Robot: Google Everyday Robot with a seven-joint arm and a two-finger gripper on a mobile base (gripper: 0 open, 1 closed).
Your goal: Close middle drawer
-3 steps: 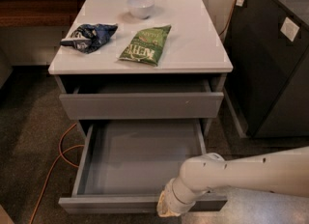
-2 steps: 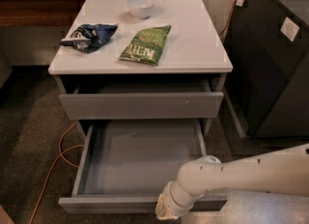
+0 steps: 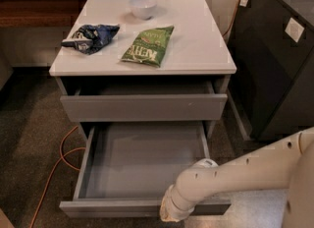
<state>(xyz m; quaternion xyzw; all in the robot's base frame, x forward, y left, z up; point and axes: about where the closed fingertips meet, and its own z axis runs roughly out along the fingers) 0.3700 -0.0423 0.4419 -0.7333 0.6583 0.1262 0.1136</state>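
the middle drawer (image 3: 142,160) stands pulled far out beneath the white-topped cabinet (image 3: 196,50), so by the look of it none of the closing is done. the gripper (image 3: 170,213) is low at the drawer's front panel, right of centre, and i cannot tell whether it is open or closed. what seems left is the whole push inward, until the front lines up under the upper drawer (image 3: 142,107).

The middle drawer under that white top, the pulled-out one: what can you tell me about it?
The middle drawer is a flat, matte grey box with no handle, pulled far out of the white-topped cabinet toward the camera. Its plain floor, low side walls and narrow front panel show; it sits level beneath the taller-fronted drawer. The gripper, at the end of the white arm, is at the front panel right of centre, seemingly touching it.
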